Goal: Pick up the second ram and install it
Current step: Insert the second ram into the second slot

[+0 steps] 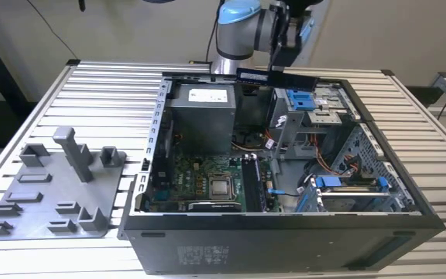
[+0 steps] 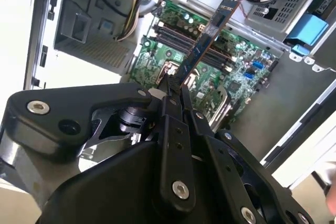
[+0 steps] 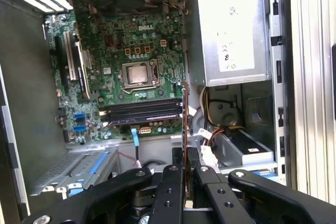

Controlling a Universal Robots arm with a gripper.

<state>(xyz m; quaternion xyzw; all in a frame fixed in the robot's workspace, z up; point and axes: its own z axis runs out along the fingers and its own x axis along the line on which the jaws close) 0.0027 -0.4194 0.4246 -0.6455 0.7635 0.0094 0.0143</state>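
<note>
My gripper (image 2: 176, 94) is clenched on the memory stick (image 2: 206, 38); in the exterior view it hangs at the 12 o'clock rim of the computer case (image 1: 285, 244). The power supply (image 3: 210, 3) bears a white label (image 3: 229, 40).

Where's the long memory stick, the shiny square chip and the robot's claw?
second ram (image 2: 203, 40), second wrist view, middle of its dark board.
processor chip (image 3: 137, 73), first wrist view, centre of its silver top.
gripper (image 2: 176, 88), second wrist view, between the fingertips clamping the second ram.
</note>
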